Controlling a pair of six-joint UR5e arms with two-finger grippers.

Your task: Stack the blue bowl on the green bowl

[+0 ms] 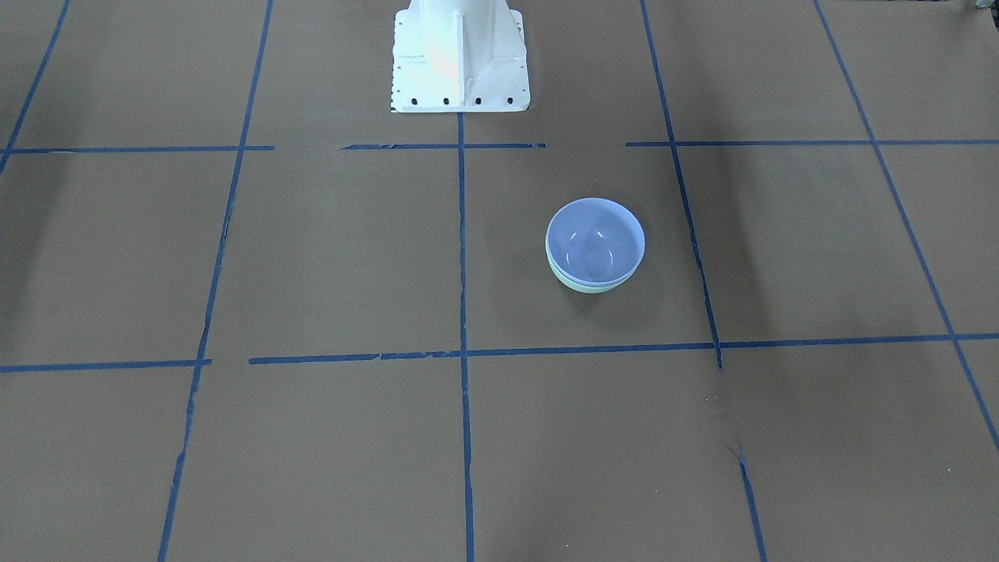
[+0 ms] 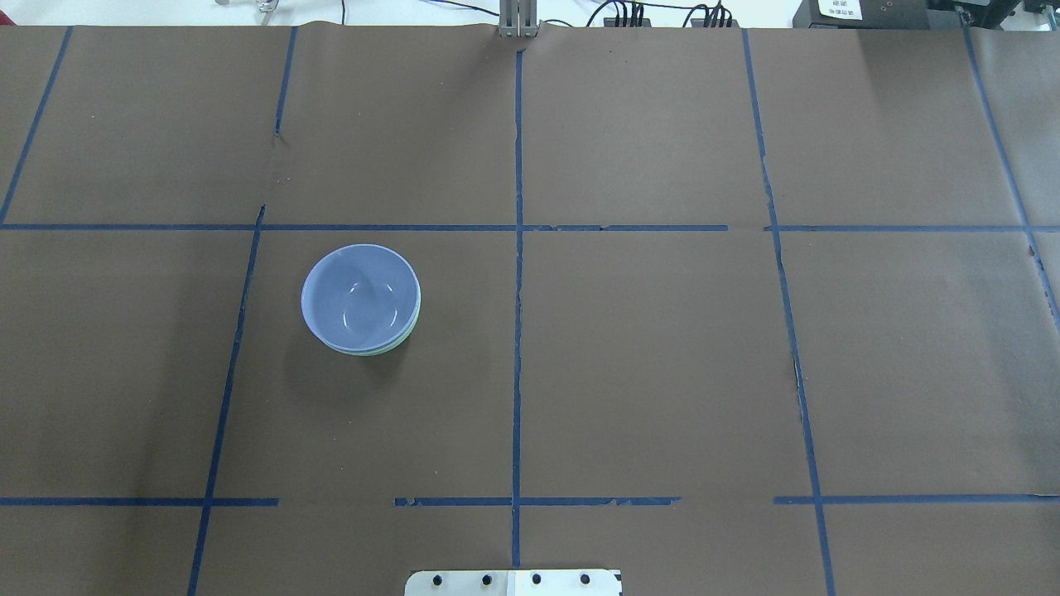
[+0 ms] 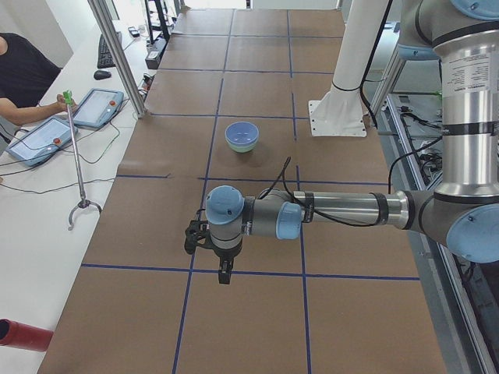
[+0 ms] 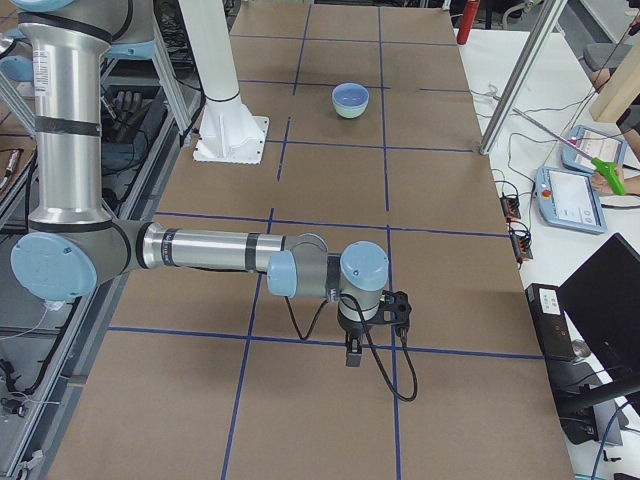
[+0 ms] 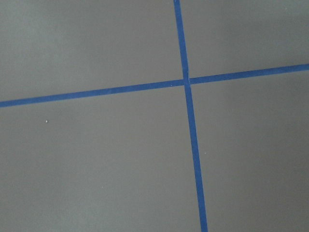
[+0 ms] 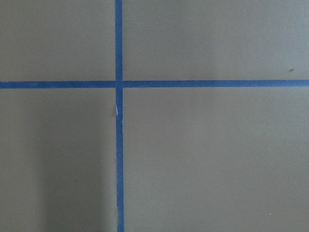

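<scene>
The blue bowl [image 1: 595, 238] sits upright, nested inside the green bowl [image 1: 584, 287], of which only a thin mint edge shows under it. The pair also shows in the overhead view, with the blue bowl [image 2: 360, 296] in the green bowl [image 2: 412, 329], left of the middle tape line. My left gripper [image 3: 224, 274] shows only in the left side view, far from the bowls, pointing down over the table. My right gripper [image 4: 351, 357] shows only in the right side view, likewise far away. I cannot tell whether either is open or shut. Both wrist views show only brown paper and blue tape.
The white robot pedestal [image 1: 459, 55] stands at the table's robot side. Blue tape lines [image 2: 517, 331] grid the brown paper. An operator [image 3: 19, 78] with tablets [image 3: 97, 107] sits beside the table, near a grabber pole [image 3: 78, 164].
</scene>
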